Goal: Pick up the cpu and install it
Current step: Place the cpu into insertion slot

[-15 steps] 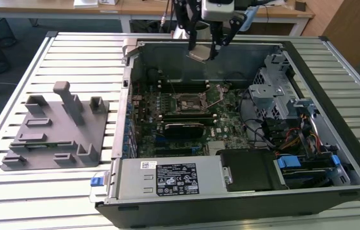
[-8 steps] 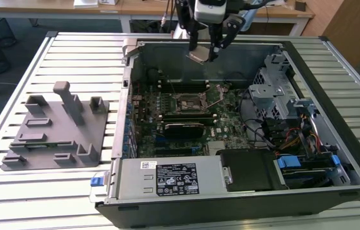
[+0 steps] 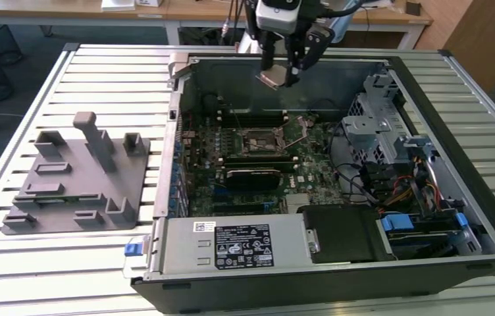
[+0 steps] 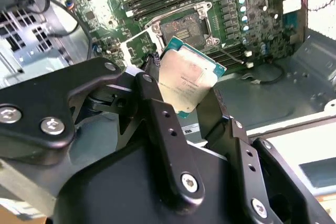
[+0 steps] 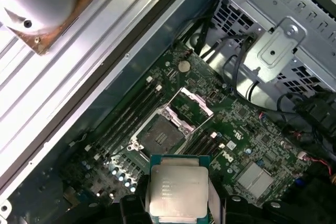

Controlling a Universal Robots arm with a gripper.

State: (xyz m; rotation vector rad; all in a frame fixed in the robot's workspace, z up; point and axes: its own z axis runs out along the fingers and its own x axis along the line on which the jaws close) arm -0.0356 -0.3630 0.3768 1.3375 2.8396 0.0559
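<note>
The black two-fingered gripper (image 3: 280, 76) hung pointing down from the pale arm (image 3: 276, 13), fingers (image 4: 157, 114) clamped on the silver square cpu (image 4: 186, 80).

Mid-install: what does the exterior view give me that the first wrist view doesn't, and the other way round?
The exterior view adds the grey tray with upright posts on the slatted table beside the computer case, and the power supply inside the case.

The first wrist view adds a close look at the cpu, pale metal top facing the camera, and a round coin cell on the motherboard.

Both share the gripper shut on the cpu above the board, the open, empty socket, and the metal drive cage.
</note>
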